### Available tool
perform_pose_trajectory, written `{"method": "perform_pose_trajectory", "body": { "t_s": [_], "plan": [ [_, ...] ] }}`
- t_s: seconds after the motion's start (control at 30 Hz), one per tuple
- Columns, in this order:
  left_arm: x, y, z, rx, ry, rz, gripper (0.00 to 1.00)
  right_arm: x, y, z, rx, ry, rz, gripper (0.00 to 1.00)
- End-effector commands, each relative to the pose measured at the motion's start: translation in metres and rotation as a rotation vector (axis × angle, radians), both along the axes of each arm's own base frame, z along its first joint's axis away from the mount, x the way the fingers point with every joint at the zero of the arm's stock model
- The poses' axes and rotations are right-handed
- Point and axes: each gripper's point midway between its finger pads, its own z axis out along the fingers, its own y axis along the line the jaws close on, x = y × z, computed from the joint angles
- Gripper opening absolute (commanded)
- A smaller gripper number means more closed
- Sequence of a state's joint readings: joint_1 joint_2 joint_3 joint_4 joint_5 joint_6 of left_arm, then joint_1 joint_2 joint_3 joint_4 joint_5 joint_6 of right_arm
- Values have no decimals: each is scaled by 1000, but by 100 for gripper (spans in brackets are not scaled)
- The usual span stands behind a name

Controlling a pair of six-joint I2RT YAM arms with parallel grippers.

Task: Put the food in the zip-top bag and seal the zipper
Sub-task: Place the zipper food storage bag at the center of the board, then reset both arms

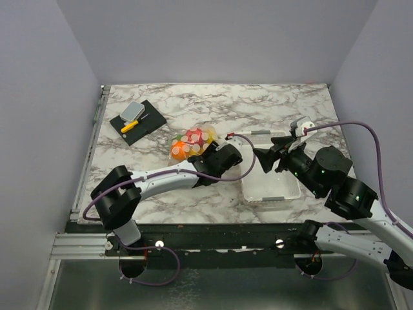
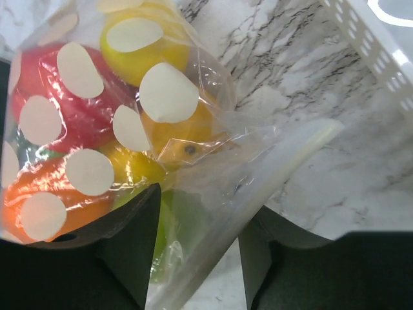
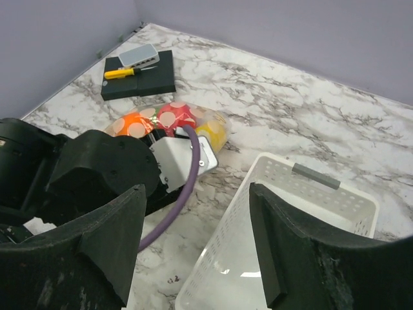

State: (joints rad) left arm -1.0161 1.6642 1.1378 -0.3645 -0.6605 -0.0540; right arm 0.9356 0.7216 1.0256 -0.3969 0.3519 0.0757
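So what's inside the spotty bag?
Toy food: red, yellow, orange and green pieces show through the bag. Its white dots cover parts of them, so I can't count them all.

No writing, label or number is legible anywhere.

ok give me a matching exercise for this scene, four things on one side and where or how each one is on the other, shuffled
Things:
1. zip-top bag
2. white tray
3. black pad
4. right gripper

Places or states:
A. far left of the table, with a yellow tool on it
B. open, hovering over the tray
C. right side of the table, perforated walls
D. holds the food, its mouth strip between the fingers of the left gripper

Pairs: 1-D, 2-C, 3-A, 4-B
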Motion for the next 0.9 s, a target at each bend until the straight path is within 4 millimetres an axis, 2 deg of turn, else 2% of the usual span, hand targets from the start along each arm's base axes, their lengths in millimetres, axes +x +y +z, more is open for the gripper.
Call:
{"method": "perform_pose_trajectory", "body": {
  "t_s": [0.0,0.13,0.2,0.27,0.3,0.67,0.87],
  "plan": [
    [-26,-12,8,-208,92,9,61,2,-5,1,-2,19,-35,71],
    [-45,-19,12,-317,152,-1,80,5,-2,-5,-14,46,-42,72],
    [-55,-21,18,-369,171,-22,86,6,0,-9,-15,58,-44,73],
    [-64,-21,26,-417,183,-41,97,6,0,-10,-7,66,-48,73],
    [-69,-21,30,-444,190,-49,99,6,1,-11,-4,72,-48,73],
    [-101,-8,76,-645,202,-126,99,2,4,-27,69,164,-66,75],
    [-103,-5,97,-695,176,-140,99,-3,4,-44,119,242,-83,81]
  ]
}}
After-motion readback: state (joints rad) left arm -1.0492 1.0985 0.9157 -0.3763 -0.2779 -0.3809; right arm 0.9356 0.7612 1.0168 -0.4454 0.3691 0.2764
